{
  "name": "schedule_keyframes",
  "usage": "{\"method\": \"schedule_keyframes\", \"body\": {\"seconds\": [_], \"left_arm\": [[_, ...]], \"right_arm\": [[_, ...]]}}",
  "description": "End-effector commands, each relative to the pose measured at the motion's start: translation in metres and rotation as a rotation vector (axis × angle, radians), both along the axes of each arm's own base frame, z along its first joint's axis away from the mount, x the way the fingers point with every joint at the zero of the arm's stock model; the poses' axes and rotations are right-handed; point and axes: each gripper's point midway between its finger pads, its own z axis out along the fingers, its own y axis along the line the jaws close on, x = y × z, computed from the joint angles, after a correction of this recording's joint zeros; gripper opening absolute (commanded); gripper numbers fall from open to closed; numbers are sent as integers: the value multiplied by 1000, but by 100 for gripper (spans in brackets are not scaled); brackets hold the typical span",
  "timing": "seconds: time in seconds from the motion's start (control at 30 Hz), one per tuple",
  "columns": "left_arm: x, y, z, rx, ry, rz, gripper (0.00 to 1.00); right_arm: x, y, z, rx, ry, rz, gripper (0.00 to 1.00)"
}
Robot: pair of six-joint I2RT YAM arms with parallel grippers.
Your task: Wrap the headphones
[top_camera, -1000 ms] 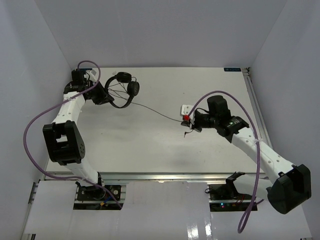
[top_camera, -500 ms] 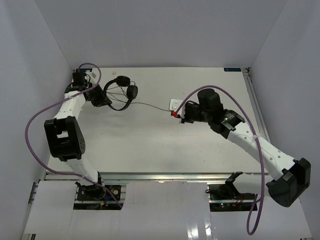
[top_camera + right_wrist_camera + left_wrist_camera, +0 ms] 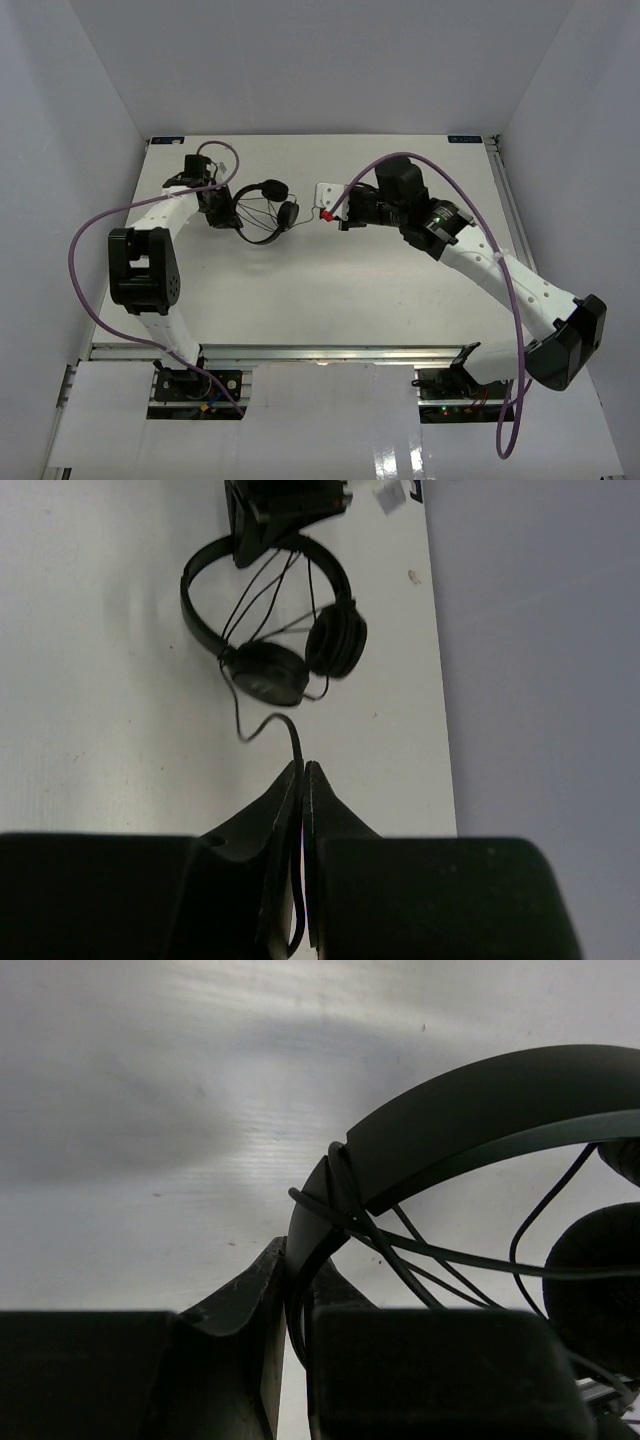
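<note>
The black headphones (image 3: 262,238) hang over the back left of the table, earcups (image 3: 289,213) toward the right. My left gripper (image 3: 228,212) is shut on the thin headband (image 3: 470,1110), where several turns of cord (image 3: 340,1195) cross it just above the fingertips (image 3: 262,1270). My right gripper (image 3: 330,215) sits close to the right of the earcups, shut on the thin black cord (image 3: 292,730). That cord runs a short, wavy way from my right gripper (image 3: 303,768) up to the nearer earcup (image 3: 265,672). More cord strands span the headband's arc (image 3: 195,610).
Thick purple cables (image 3: 90,235) loop off both arms, one arching over the right wrist (image 3: 400,157). A white tag with a red bit (image 3: 326,192) sits by the right gripper. A metal rail (image 3: 505,190) edges the table's right side; white walls close in left, back and right.
The right gripper has travelled left and back with the cord, closing up to the earcups. The left gripper has carried the headphones rightward and a little nearer. The cord between them is much shorter.
</note>
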Motion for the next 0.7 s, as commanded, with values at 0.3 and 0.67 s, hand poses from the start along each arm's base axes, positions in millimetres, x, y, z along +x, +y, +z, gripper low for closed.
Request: {"method": "schedule_keyframes", "body": {"seconds": [0.3,0.67], "left_arm": [[-45,-69,-22,65,12,-290,0],[-64,-115,-10,44,-27,-413,0]], "right_arm": [[33,38,11,7,-154,-19,8],[57,49,23,56,-173,-70,8]]}}
